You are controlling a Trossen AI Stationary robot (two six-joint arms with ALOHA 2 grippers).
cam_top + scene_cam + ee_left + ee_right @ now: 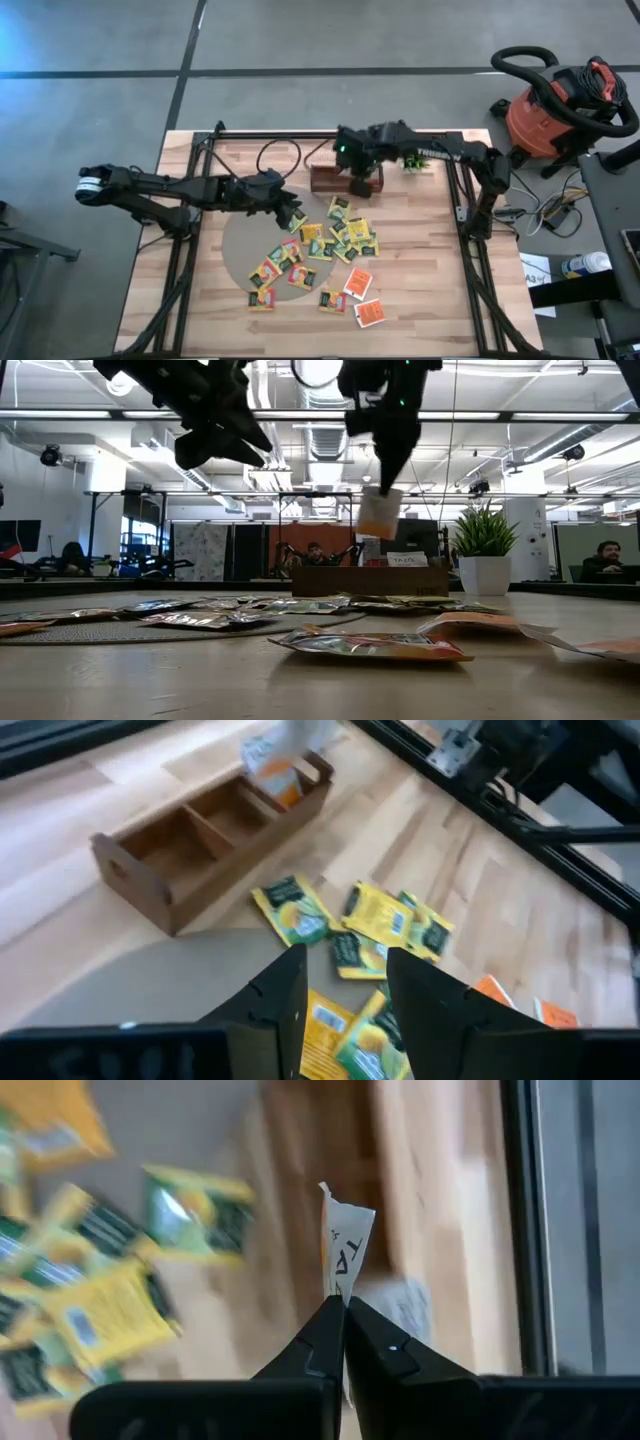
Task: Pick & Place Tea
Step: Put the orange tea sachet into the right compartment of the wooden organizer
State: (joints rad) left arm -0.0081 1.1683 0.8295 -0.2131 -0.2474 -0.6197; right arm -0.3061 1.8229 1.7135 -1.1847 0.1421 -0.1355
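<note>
Table [420, 300] carries the wooden tray [335, 180] at the back and loose tea sachets [335, 245] scattered in front of it, partly on a grey mat [240, 250]. Left gripper [345, 995] hangs over the pile, fingers parted, holding nothing. Right gripper [344, 1315] is pinched tight on one sachet [343, 1245] above the tray.

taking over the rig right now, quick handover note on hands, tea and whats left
Right hand: shut on a sachet, held in the air over the tray.
Left hand: open, empty, above the pile of sachets on the table.
Done: one sachet lifted; the tray compartments seen from the left wrist look empty, except the right-end one, which holds a sachet.
Left: drop this sachet in the tray, then pick the rest, still loose on the table.
</note>
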